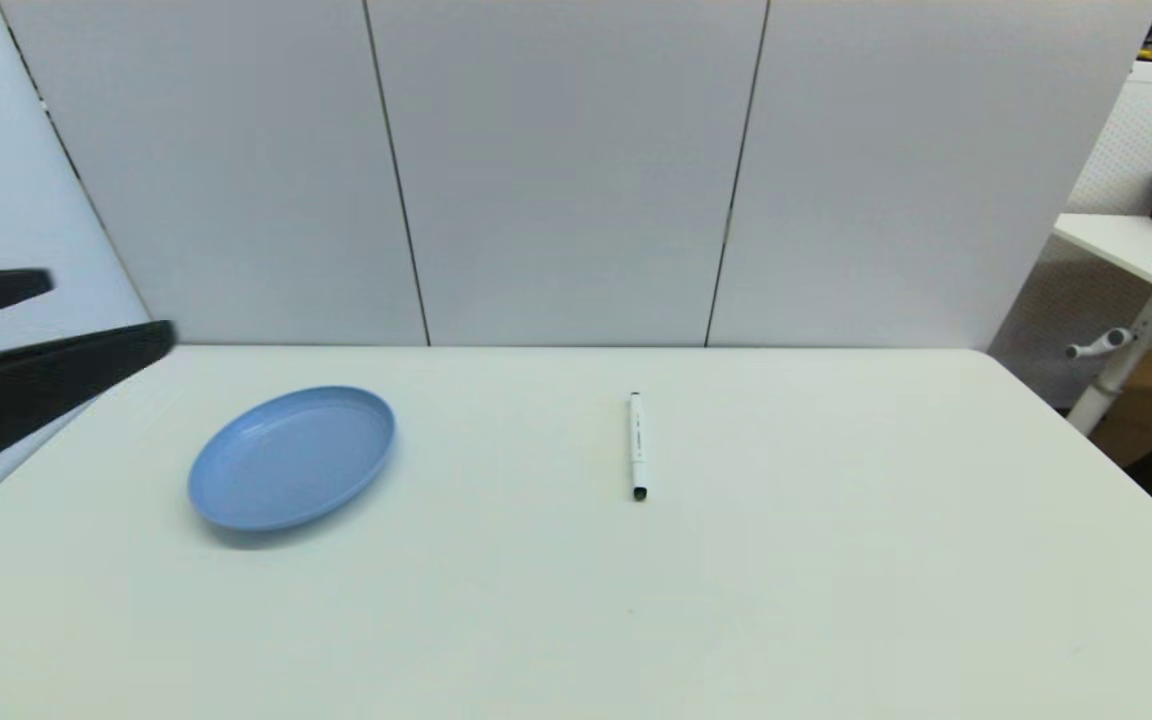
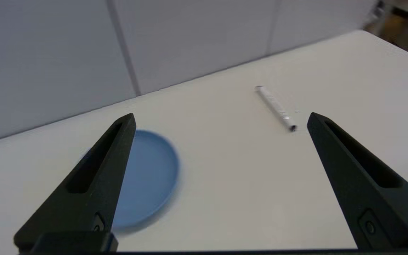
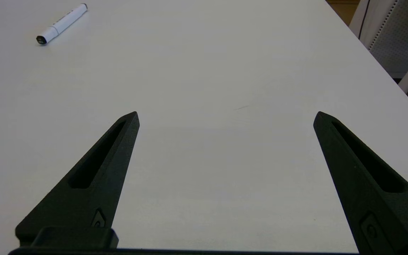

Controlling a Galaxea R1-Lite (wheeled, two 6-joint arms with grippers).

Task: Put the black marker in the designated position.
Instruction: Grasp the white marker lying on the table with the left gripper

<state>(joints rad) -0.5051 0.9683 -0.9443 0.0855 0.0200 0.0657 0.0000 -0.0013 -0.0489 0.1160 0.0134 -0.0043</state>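
From the head cam, the black marker [image 1: 638,446] lies flat on the white table [image 1: 576,600], a bit right of center and toward the back, pointing roughly away from the robot, well apart from the blue plate [image 1: 291,457] sitting off to the left. The left gripper [image 1: 106,315] pokes in from the left edge, up in the air with its fingers spread and nothing between them; the right arm isn't in this shot at all. Left wrist cam: same story, left gripper [image 2: 221,118] wide apart and empty, hanging over the plate [image 2: 154,170] side of the table, with the marker [image 2: 275,107] well ahead of it. Right wrist cam: the right gripper [image 3: 226,117] is also spread wide and holding nothing, low over bare tabletop, and the marker [image 3: 61,23] is off in the distance. My take on handling: it's a skinny, light, stiff plastic barrel, probably smooth and happy to roll, so I'd pinch it across the middle of the white barrel, fingers square to its length, and not near the little black tips. There's no mark on the table showing the target spot.
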